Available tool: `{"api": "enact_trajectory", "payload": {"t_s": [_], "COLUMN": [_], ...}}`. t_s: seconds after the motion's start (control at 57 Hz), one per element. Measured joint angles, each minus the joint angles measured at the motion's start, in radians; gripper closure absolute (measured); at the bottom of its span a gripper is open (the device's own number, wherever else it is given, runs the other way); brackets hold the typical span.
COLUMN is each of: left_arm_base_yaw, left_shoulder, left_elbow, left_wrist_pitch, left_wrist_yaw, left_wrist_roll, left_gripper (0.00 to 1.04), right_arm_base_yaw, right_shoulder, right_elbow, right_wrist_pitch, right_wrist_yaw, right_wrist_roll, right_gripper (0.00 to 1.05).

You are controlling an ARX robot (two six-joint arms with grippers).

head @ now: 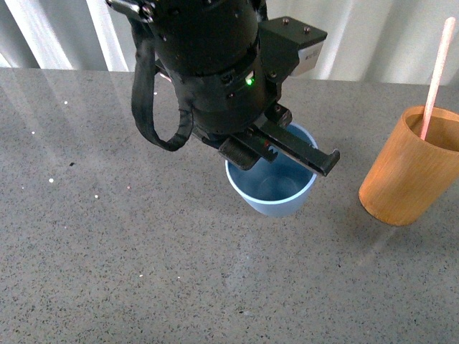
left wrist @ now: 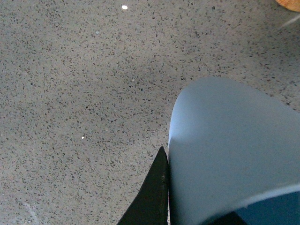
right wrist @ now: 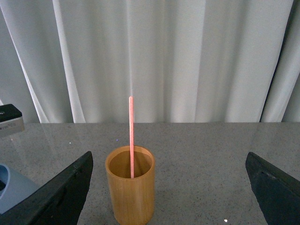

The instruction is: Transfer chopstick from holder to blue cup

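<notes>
The light blue cup (head: 272,188) is held tilted over the grey table, mid-frame in the front view. My left gripper (head: 276,147) is shut on its rim from above; the left wrist view shows one dark finger (left wrist: 152,197) pressed against the cup's outer wall (left wrist: 229,150). The orange-brown holder (head: 412,166) stands to the right of the cup, apart from it, with one pale pink-red chopstick (head: 437,75) standing in it. In the right wrist view the holder (right wrist: 131,190) and chopstick (right wrist: 131,136) stand ahead of my open, empty right gripper (right wrist: 168,194). The right gripper is out of the front view.
The speckled grey table (head: 107,251) runs to white curtains (right wrist: 164,56) at the back. The left arm's body and a black cable loop (head: 154,107) hang above the cup's left side.
</notes>
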Motion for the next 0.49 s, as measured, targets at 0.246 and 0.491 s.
{"api": "enact_trajectory", "payload": {"t_s": [0.246,0.491], "left_arm_base_yaw": [0.011,0.029], "left_shoulder": [0.079,0.090], "left_elbow": [0.026,0.053], "left_wrist_pitch": [0.001,-0.014], "left_wrist_yaw": [-0.084,-0.108], "left_wrist_roll": [0.053,0.103], "left_gripper": [1.01,1.01], "right_arm_base_yaw": [0.000,0.000], "right_shoulder": [0.000,0.000], "right_elbow": [0.000,0.000], "right_wrist_pitch": [0.000,0.000], "right_wrist_yaw": [0.000,0.000], "right_wrist_roll": [0.000,0.000], "right_gripper": [0.10,0.10]}}
